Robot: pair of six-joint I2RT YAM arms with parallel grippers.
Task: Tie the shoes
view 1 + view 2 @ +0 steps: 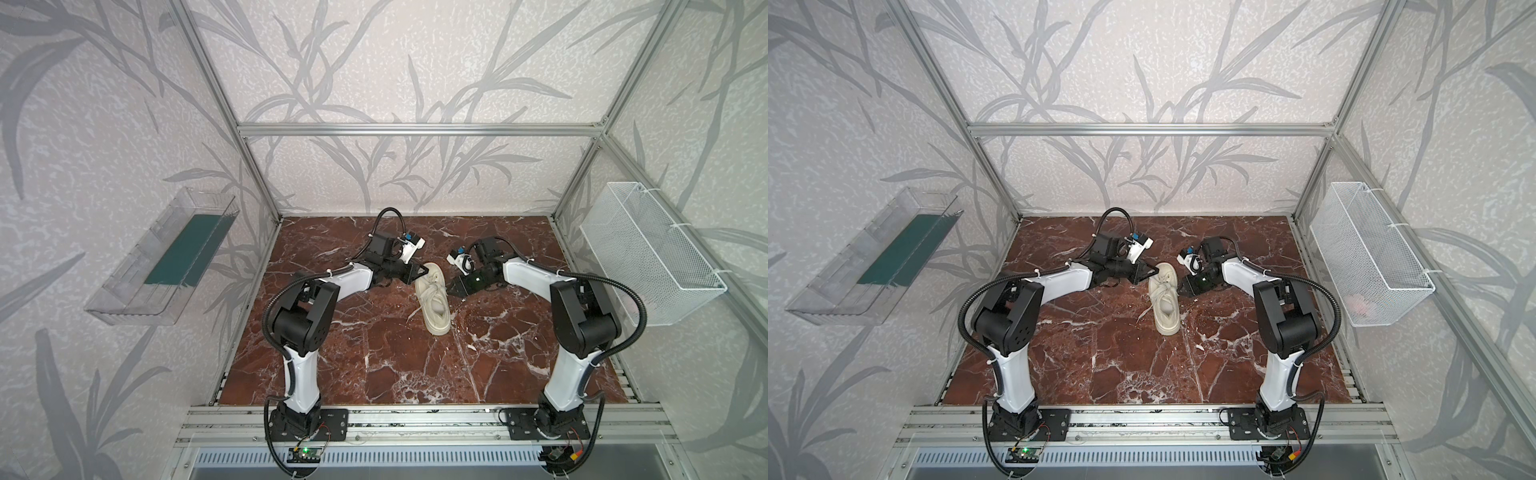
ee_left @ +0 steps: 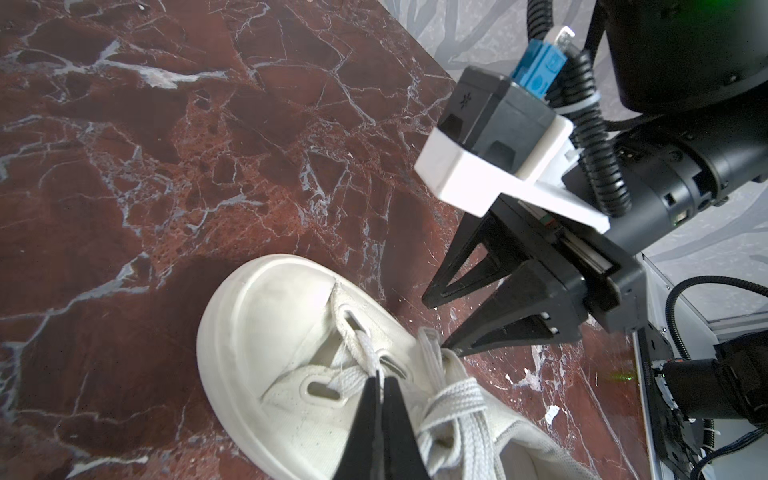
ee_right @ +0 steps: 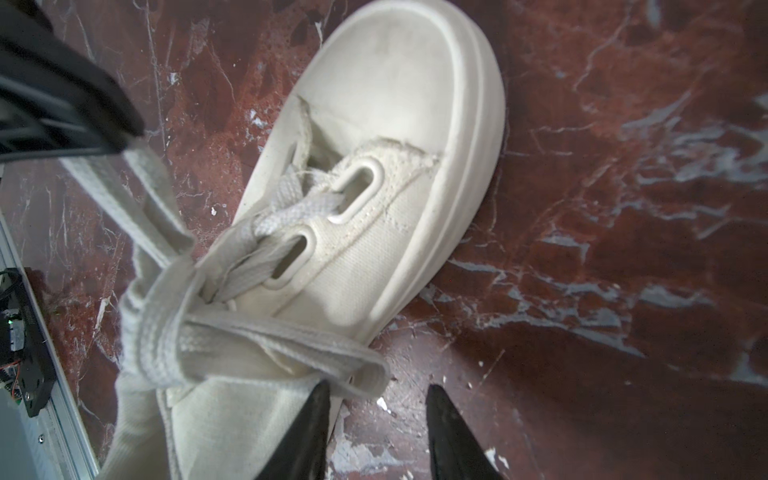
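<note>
A: Squarely mid-table (image 1: 374, 353) in both top views, the sneaker (image 1: 433, 301) lies toe-far between left gripper (image 1: 423, 271) and right gripper (image 1: 449, 289).

B: Left wrist view: left jaws clenched on a lace (image 2: 363, 347).

A: Right wrist view: right jaws parted, empty, beside a limp loop (image 3: 270, 336). It looks soft and likely slippery, so pinch mid-loop.

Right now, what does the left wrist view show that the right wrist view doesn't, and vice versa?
Left wrist only: the whole right gripper, jaws apart, with its wrist camera and one tip beside the laces.

Right wrist only: a lace strand stretched from the knot to the shut left gripper, and a flat loop lying by a right fingertip.

Both: the toe of the shoe, its slotted eyelets and the marble table.
</note>
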